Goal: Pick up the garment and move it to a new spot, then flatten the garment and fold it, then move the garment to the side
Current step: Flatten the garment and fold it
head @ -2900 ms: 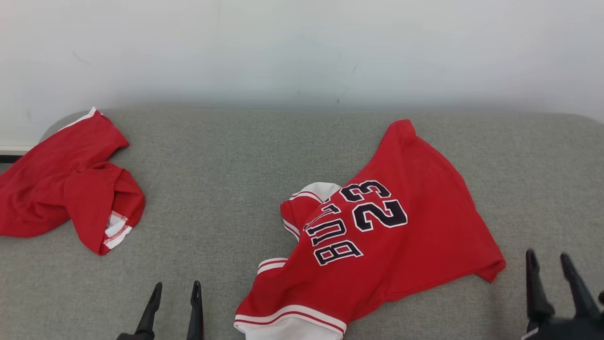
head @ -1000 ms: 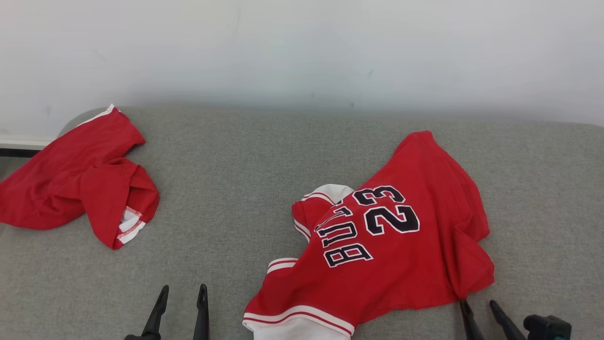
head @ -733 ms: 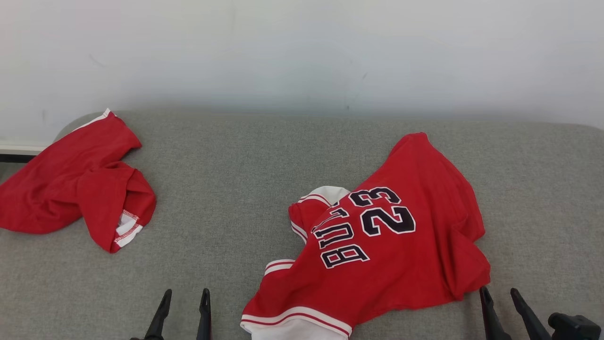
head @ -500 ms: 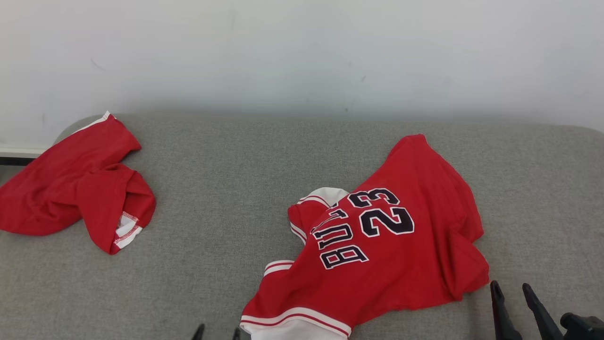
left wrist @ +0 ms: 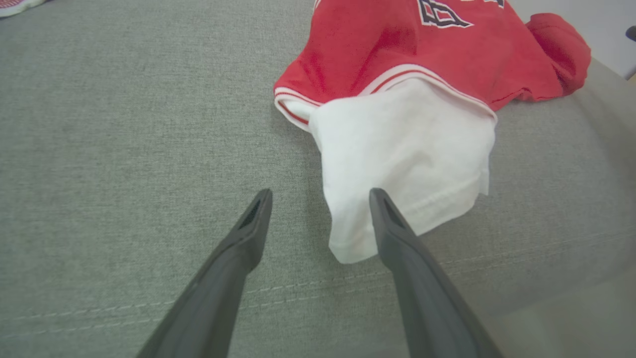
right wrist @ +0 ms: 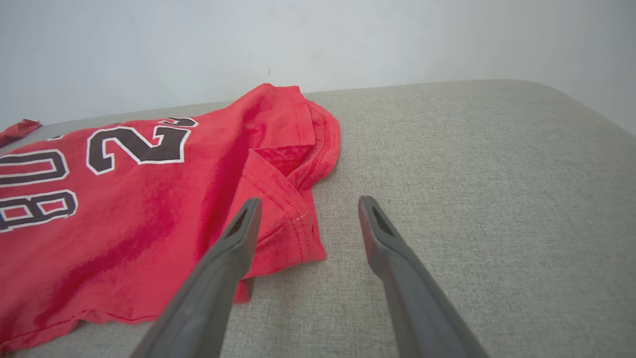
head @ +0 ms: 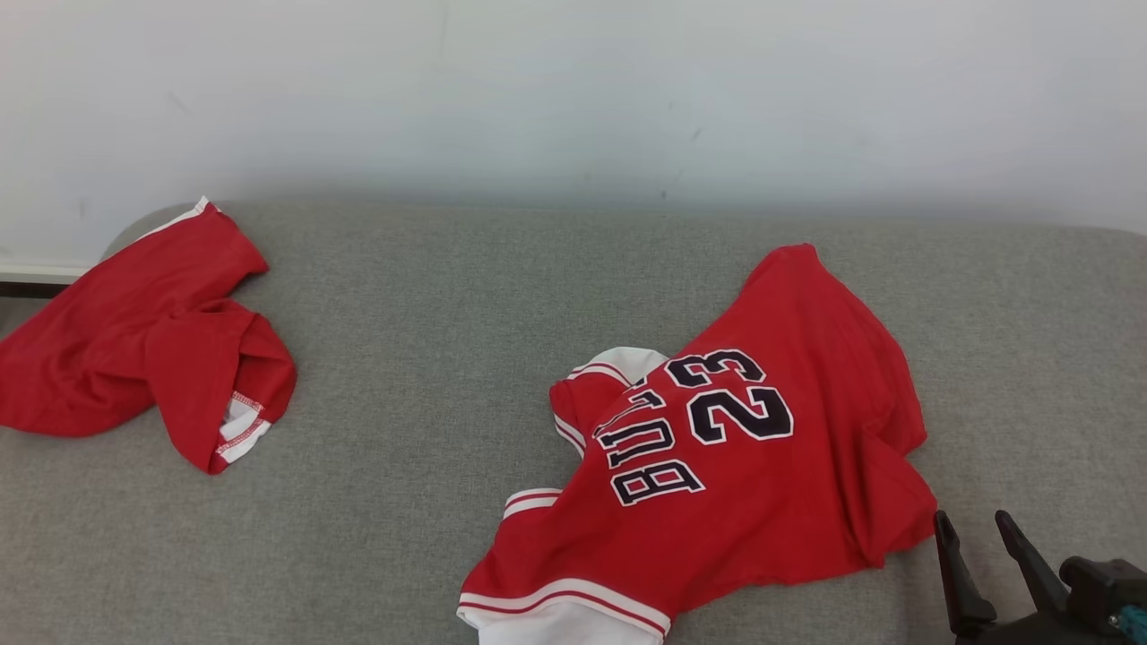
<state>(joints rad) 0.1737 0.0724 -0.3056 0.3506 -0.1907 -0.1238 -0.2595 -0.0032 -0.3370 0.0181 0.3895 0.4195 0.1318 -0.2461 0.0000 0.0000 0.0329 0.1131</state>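
Note:
The garment is a red jersey (head: 744, 466) with a dark "23" and a white hem band, lying crumpled on the grey cushion (head: 430, 313). Its right corner is folded over on itself. My right gripper (head: 970, 520) stands open just right of that folded corner. In the right wrist view the right gripper (right wrist: 309, 201) is open, its left finger crossing the folded red hem of the jersey (right wrist: 124, 209). My left gripper (left wrist: 319, 195) is open low over the cushion, and a corner of the jersey's white cloth (left wrist: 402, 159) lies between its fingers in that view.
A second red garment (head: 134, 349) lies bunched at the cushion's far left edge. A white wall (head: 573, 90) rises behind the cushion. Bare grey fabric stretches between the two garments and to the right of the jersey.
My left gripper has dropped below the head view's bottom edge. My right gripper has drawn back rightward from the jersey's corner, which now lies folded over. The camera has shifted slightly.

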